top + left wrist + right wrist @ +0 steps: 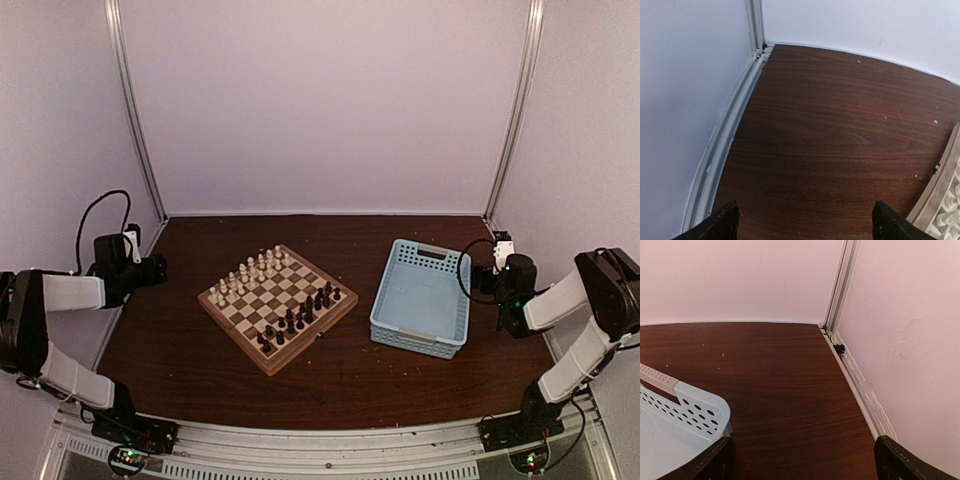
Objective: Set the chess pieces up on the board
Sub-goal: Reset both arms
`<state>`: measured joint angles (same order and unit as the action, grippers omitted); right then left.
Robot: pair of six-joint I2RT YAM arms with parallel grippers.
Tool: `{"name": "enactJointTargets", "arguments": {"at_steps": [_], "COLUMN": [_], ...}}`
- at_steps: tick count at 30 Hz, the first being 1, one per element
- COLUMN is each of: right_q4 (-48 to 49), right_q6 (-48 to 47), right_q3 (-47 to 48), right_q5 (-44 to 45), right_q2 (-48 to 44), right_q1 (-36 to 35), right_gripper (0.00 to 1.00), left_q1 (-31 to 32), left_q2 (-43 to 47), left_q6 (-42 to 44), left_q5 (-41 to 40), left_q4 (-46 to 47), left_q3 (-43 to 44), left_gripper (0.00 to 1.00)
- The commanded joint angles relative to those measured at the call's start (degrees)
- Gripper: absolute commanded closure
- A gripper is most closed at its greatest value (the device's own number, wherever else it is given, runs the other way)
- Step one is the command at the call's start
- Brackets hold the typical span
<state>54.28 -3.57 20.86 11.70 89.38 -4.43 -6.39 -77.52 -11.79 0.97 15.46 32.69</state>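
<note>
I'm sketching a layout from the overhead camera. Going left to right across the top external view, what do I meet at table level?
In order: left arm's black gripper → square wooden checkered chessboard → light blue lattice plastic basket → right arm's black gripper.

Item one, left arm point(70, 292): I see it folded at the elbow, forearm roughly level, left wrist point(115, 262) pointing inward from the left side.
Left jaws: spread wide, nothing between them. The left fingertips point(722, 222) are dark and sit at the bottom corners of that wrist view.
Item two, right arm point(550, 305): mirrored pose, elbow bent outward, right wrist point(515, 285) pointing inward.
Right jaws: spread wide, holding nothing. The right fingertips point(717, 460) stand well apart.
</note>
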Motion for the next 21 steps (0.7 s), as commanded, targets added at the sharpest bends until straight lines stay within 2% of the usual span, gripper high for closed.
{"name": "enactJointTargets", "arguments": {"at_steps": [1,7,11,13,21], "right_q4": [1.86,1.79,1.79,1.75,1.62], "right_q6": [-0.56,-0.6,-0.63,-0.64,-0.64], "right_q3": [0.69,0.67,0.67,0.68,0.76], "right_q5": [-1.37,-1.35,-1.3,-1.33,-1.33], "right_q2": [0.07,0.07,0.07,0.01,0.09], "right_q1": [0.03,0.03,0.03,0.03,0.03], "right_gripper": [0.0,0.0,0.0,0.0,0.0], "left_q1": [-0.17,1.62,8.23,8.87,9.01], "left_q2": [-4.41,-7.21,-11.79,-12.3,-12.25], "left_q6": [4.52,6.61,12.27,12.47,12.37], "left_q5": [6.67,5.93,-1.47,-3.81,-4.16], "left_q4": [10.53,17.48,32.23,35.65,35.88], "left_q3": [-1.78,-5.29,-11.12,-12.76,-12.88], "left_gripper": [0.1,0.1,0.06,0.04,0.02]}}
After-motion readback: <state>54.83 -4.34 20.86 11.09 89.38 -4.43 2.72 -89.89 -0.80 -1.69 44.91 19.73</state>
